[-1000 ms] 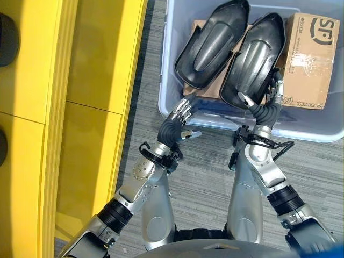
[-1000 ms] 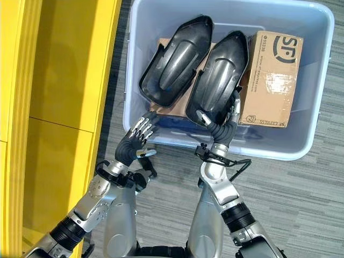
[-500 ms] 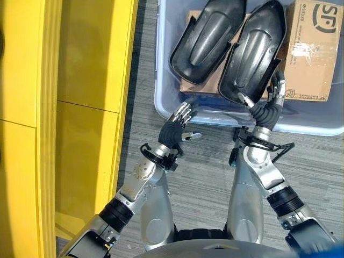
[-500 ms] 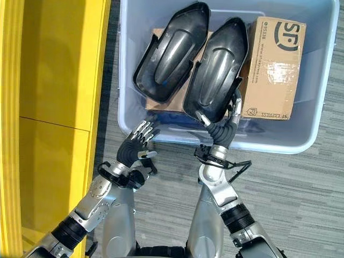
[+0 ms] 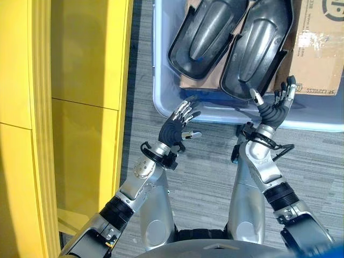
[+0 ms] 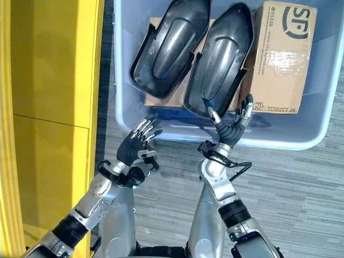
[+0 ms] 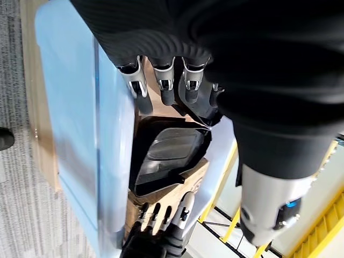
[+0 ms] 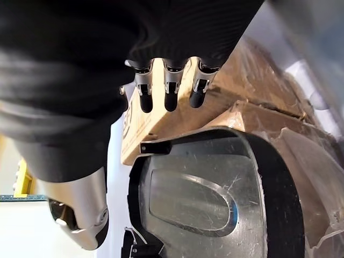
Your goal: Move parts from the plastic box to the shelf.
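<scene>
Two black parts [image 6: 215, 59] lying side by side in plastic box [image 6: 279, 141], on cardboard. Right hand [image 6: 232, 128] at near wall, fingers spread, holding nothing. Left hand [image 6: 135, 147] outside box, fingers relaxed, empty.

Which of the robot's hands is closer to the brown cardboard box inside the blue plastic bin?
The right hand, open at the bin's near wall just below the cardboard box. The left hand is open outside the bin's other near corner.
</scene>
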Controlling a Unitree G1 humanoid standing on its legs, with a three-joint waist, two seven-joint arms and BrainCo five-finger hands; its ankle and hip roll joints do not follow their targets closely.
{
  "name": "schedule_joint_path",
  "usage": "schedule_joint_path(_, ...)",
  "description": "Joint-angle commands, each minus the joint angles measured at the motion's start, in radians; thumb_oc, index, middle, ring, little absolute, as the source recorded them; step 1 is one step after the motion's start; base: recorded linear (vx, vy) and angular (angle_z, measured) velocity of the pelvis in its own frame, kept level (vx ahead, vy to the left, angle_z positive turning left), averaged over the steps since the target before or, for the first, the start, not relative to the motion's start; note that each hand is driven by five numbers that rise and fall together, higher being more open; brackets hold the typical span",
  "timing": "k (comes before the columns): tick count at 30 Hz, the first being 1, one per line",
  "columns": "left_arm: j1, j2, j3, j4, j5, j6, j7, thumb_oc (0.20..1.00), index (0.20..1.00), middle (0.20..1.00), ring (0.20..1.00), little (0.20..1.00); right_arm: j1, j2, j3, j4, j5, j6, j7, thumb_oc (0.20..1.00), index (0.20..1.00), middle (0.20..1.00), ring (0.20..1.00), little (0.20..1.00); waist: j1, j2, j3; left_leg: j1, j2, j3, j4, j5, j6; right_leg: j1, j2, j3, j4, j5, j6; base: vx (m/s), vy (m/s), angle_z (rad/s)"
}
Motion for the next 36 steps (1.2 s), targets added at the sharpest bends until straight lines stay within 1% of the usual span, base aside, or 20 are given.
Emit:
schedule_joint_path(1,0.035,-0.028,-0.021,-0.064,0.023,-0.031,-0.021,1.000,1.000,1.000,1.000,1.000,0.036,-0.016,-0.005,-0.043,0.043,-0.010,0.002,1.000,1.000,1.000,1.000,1.000,0.004,0.068,-0.030,-0.009,-0.093,-0.083,-0.160,0.086,-0.008,-0.013,0.028,-0.071,0.221,-0.183,-0.004,0.00,0.000,0.00)
schedule_joint_path(2,0.030,-0.025,-0.018,-0.064,0.019,-0.026,-0.023,1.000,1.000,1.000,1.000,1.000,0.026,-0.013,-0.009,-0.030,0.083,-0.005,-0.005,1.000,1.000,1.000,1.000,1.000,0.007,0.069,-0.030,-0.018,-0.095,-0.087,-0.156,0.083,-0.006,-0.020,0.027,-0.070,0.228,-0.186,-0.006,0.00,0.000,0.00)
schedule_joint_path(4,0.018,-0.023,-0.016,-0.057,0.014,-0.020,-0.034,1.000,1.000,1.000,1.000,1.000,0.003,-0.009,-0.023,0.010,0.091,-0.007,-0.011,1.000,1.000,1.000,1.000,1.000,0.015,0.070,-0.030,-0.033,-0.097,-0.096,-0.146,0.080,-0.002,-0.029,0.023,-0.073,0.240,-0.188,-0.009,0.01,-0.019,0.04)
schedule_joint_path(5,0.009,-0.017,-0.016,-0.059,0.004,-0.013,-0.043,1.000,1.000,1.000,1.000,1.000,-0.014,-0.010,-0.036,0.027,0.091,0.012,-0.016,1.000,1.000,1.000,1.000,1.000,0.022,0.071,-0.030,-0.046,-0.097,-0.104,-0.136,0.076,0.000,-0.040,0.019,-0.074,0.252,-0.189,-0.011,0.02,-0.043,0.09)
schedule_joint_path(8,-0.002,-0.010,-0.015,-0.065,0.001,0.013,-0.050,1.000,1.000,1.000,1.000,1.000,-0.052,-0.006,-0.054,0.066,0.076,0.027,-0.029,1.000,1.000,1.000,1.000,1.000,0.036,0.070,-0.030,-0.061,-0.101,-0.121,-0.121,0.068,0.004,-0.048,0.013,-0.080,0.269,-0.194,-0.014,0.01,-0.048,0.04)
schedule_joint_path(13,-0.025,-0.007,-0.015,-0.060,-0.005,0.028,-0.058,1.000,1.000,1.000,1.000,1.000,-0.104,-0.006,-0.076,0.110,0.074,0.047,-0.046,1.000,1.000,1.000,1.000,1.000,0.053,0.071,-0.030,-0.081,-0.104,-0.143,-0.105,0.060,0.011,-0.059,0.009,-0.083,0.292,-0.202,-0.018,0.01,-0.025,0.11)
schedule_joint_path(15,-0.034,-0.002,-0.013,-0.068,-0.009,0.052,-0.066,1.000,1.000,1.000,1.000,1.000,-0.138,-0.020,-0.109,0.138,0.130,0.062,-0.051,1.000,1.000,1.000,1.000,1.000,0.065,0.076,-0.030,-0.090,-0.108,-0.157,-0.095,0.054,0.013,-0.066,0.005,-0.085,0.309,-0.207,-0.021,0.01,-0.019,0.08)
schedule_joint_path(16,-0.037,-0.002,-0.009,-0.066,-0.009,0.063,-0.082,1.000,1.000,1.000,1.000,1.000,-0.160,-0.024,-0.128,0.167,0.160,0.097,-0.048,1.000,1.000,1.000,1.000,1.000,0.074,0.079,-0.030,-0.091,-0.111,-0.162,-0.092,0.051,0.015,-0.066,0.001,-0.088,0.316,-0.210,-0.021,0.01,-0.007,0.14)
schedule_joint_path(17,-0.039,-0.003,-0.008,-0.064,-0.007,0.063,-0.086,1.000,1.000,1.000,1.000,1.000,-0.166,-0.025,-0.129,0.174,0.173,0.100,-0.048,1.000,1.000,1.000,1.000,1.000,0.075,0.080,-0.030,-0.092,-0.111,-0.162,-0.091,0.051,0.015,-0.066,0.000,-0.089,0.317,-0.210,-0.021,0.01,-0.004,0.12)
schedule_joint_path(18,-0.045,-0.003,-0.010,-0.066,-0.006,0.066,-0.098,1.000,1.000,1.000,1.000,1.000,-0.182,-0.024,-0.140,0.200,0.236,0.111,-0.042,1.000,1.000,1.000,1.000,1.000,0.081,0.082,-0.030,-0.097,-0.112,-0.167,-0.086,0.048,0.016,-0.069,-0.005,-0.092,0.322,-0.212,-0.021,0.00,-0.002,0.12)
schedule_joint_path(19,-0.045,-0.003,-0.010,-0.066,-0.006,0.066,-0.098,1.000,1.000,1.000,1.000,1.000,-0.182,-0.024,-0.140,0.200,0.236,0.111,-0.042,1.000,1.000,1.000,1.000,1.000,0.081,0.082,-0.030,-0.097,-0.112,-0.167,-0.086,0.048,0.016,-0.069,-0.005,-0.092,0.322,-0.212,-0.021,0.00,-0.010,0.10)
schedule_joint_path(20,-0.053,0.000,-0.010,-0.070,-0.016,0.073,-0.101,1.000,1.000,1.000,1.000,1.000,-0.201,-0.025,-0.160,0.245,0.331,0.105,-0.032,1.000,1.000,1.000,1.000,1.000,0.090,0.086,-0.030,-0.097,-0.116,-0.173,-0.086,0.047,0.019,-0.067,-0.009,-0.095,0.325,-0.213,-0.022,0.00,-0.013,0.08)
schedule_joint_path(23,-0.063,0.011,-0.009,-0.070,-0.029,0.085,-0.112,1.000,1.000,1.000,1.000,1.000,-0.230,-0.026,-0.193,0.305,0.463,0.092,-0.025,1.000,1.000,1.000,1.000,1.000,0.101,0.091,-0.030,-0.102,-0.121,-0.183,-0.080,0.042,0.021,-0.069,-0.012,-0.097,0.336,-0.216,-0.022,0.01,-0.022,0.06)
schedule_joint_path(25,-0.069,0.011,-0.011,-0.066,-0.025,0.096,-0.123,1.000,1.000,1.000,1.000,1.000,-0.247,-0.026,-0.216,0.347,0.492,0.070,-0.029,1.000,1.000,1.000,1.000,1.000,0.108,0.094,-0.030,-0.104,-0.124,-0.188,-0.077,0.039,0.023,-0.070,-0.015,-0.099,0.341,-0.216,-0.023,0.01,-0.030,0.08)
schedule_joint_path(28,-0.074,0.012,-0.015,-0.068,-0.026,0.097,-0.128,1.000,1.000,1.000,1.000,1.000,-0.273,-0.031,-0.237,0.377,0.525,0.079,-0.020,1.000,1.000,1.000,1.000,1.000,0.117,0.099,-0.030,-0.108,-0.126,-0.193,-0.076,0.037,0.025,-0.069,-0.018,-0.106,0.339,-0.216,-0.021,0.00,-0.011,0.01)
schedule_joint_path(31,-0.083,0.015,-0.013,-0.075,-0.024,0.107,-0.131,1.000,1.000,1.000,1.000,1.000,-0.297,-0.037,-0.242,0.401,0.544,0.073,-0.025,1.000,1.000,1.000,1.000,1.000,0.125,0.102,-0.030,-0.112,-0.127,-0.195,-0.075,0.036,0.027,-0.071,-0.022,-0.110,0.340,-0.216,-0.020,0.00,0.000,0.00)
schedule_joint_path(33,-0.087,0.019,-0.010,-0.090,-0.024,0.119,-0.133,1.000,1.000,1.000,1.000,1.000,-0.314,-0.046,-0.250,0.395,0.561,0.095,-0.036,1.000,1.000,1.000,1.000,1.000,0.127,0.103,-0.030,-0.118,-0.129,-0.196,-0.073,0.035,0.027,-0.074,-0.025,-0.113,0.338,-0.212,-0.019,0.00,-0.028,-0.03)
schedule_joint_path(36,-0.090,0.020,-0.005,-0.098,-0.024,0.127,-0.138,1.000,1.000,1.000,1.000,1.000,-0.322,-0.048,-0.252,0.405,0.559,0.103,-0.036,1.000,1.000,1.000,1.000,1.000,0.130,0.105,-0.030,-0.121,-0.128,-0.195,-0.073,0.036,0.027,-0.077,-0.026,-0.114,0.335,-0.211,-0.019,0.00,-0.009,0.01)
